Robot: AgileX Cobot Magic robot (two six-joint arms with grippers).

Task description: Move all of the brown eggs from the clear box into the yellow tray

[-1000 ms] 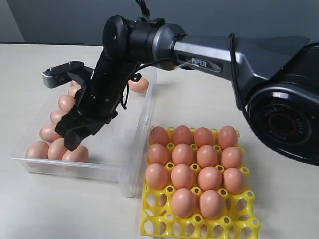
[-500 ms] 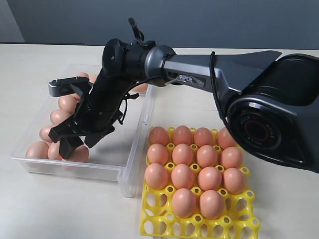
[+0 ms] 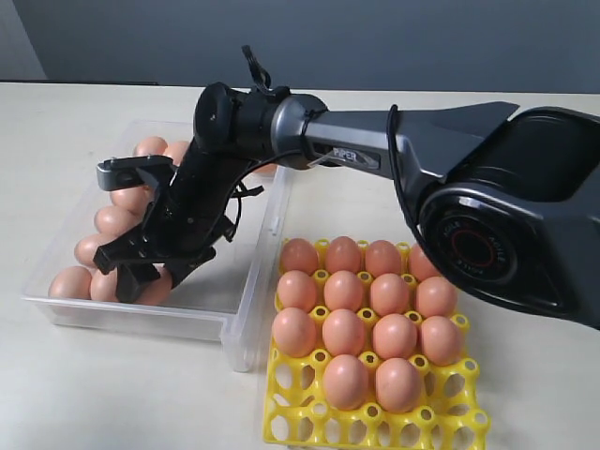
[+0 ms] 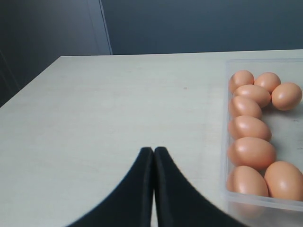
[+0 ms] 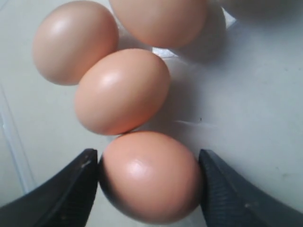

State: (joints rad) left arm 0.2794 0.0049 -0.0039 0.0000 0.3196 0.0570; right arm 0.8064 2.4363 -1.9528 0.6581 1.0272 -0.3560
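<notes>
One brown egg (image 5: 149, 177) is seen on the floor of the clear box (image 3: 246, 281), by the near wall toward the left corner. It is clasped on both sides by the right gripper (image 5: 147, 163). Other eggs (image 4: 248, 127) are lined along the left wall. The yellow tray (image 3: 281, 424), partly filled, is set just beside the box's right wall. The left gripper (image 4: 154, 158) is clenched on nothing, over the table (image 4: 94, 109).

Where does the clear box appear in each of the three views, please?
Exterior view: the clear box sits left of the yellow tray, under the right arm.
Left wrist view: one end of the box shows beyond the shut left jaws.
Right wrist view: the box's pale floor lies under the brown eggs.
Shared landmark: the brown eggs inside it.
</notes>
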